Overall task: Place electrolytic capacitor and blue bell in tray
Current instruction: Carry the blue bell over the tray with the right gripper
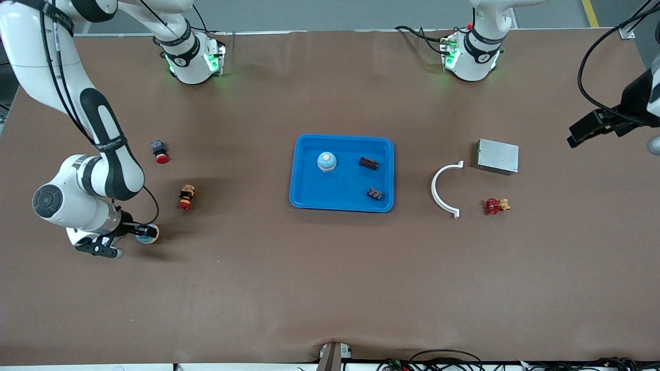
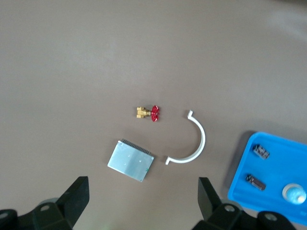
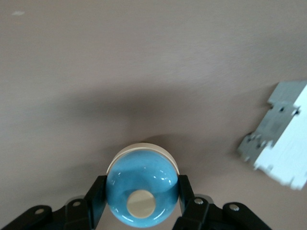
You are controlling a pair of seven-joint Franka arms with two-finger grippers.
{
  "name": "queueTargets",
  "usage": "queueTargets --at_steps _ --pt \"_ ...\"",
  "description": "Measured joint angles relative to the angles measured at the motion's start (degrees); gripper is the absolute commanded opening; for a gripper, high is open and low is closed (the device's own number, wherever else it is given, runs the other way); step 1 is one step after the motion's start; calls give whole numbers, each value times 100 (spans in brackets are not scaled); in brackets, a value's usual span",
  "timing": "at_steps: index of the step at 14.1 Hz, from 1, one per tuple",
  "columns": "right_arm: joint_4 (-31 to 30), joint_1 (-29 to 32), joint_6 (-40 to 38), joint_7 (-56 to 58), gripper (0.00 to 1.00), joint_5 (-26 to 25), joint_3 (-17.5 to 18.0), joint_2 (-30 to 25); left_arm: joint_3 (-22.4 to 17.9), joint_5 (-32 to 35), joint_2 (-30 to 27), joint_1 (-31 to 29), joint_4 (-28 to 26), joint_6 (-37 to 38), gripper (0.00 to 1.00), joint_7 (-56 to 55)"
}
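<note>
Presently, a blue bell (image 3: 142,190) is clamped between the fingers of the right gripper (image 1: 140,233), low at the right arm's end of the table. The tray (image 1: 309,198), already holding another bell (image 1: 326,161) and a capacitor (image 1: 368,163), is well apart toward the table's middle. The left gripper (image 2: 144,197) waits, spread wide, above a grey box (image 2: 130,160).

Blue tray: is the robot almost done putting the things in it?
Partly. The blue tray already holds one blue bell and two small dark parts, likely capacitors. The right gripper is low at the right arm's end of the table, fingers shut on a second blue bell, not carried over yet. The left gripper waits open.
</note>
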State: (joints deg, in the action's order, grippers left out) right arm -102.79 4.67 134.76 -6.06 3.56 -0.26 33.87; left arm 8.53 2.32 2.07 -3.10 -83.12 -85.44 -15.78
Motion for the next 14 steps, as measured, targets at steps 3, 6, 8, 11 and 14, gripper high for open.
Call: queueTargets --at_steps 3,6,8,11,14 --pt "89 -551 -725 -1063 0 1 31 -482 -175 0 -218 128 -278 4 100 664" --pt "91 -1352 -984 -2474 0 1 59 -836 -355 -1 -423 210 -562 2 100 928" --pt "91 -1852 -988 -3314 0 0 64 -899 -359 -1 -507 249 -635 1 100 933" --pt "110 -2484 -962 -4356 0 1 69 -909 -356 -1 -519 305 -668 1 100 933" --pt "139 -3020 -958 -5248 0 1 68 -946 -359 -1 -517 298 -725 -4 100 933"
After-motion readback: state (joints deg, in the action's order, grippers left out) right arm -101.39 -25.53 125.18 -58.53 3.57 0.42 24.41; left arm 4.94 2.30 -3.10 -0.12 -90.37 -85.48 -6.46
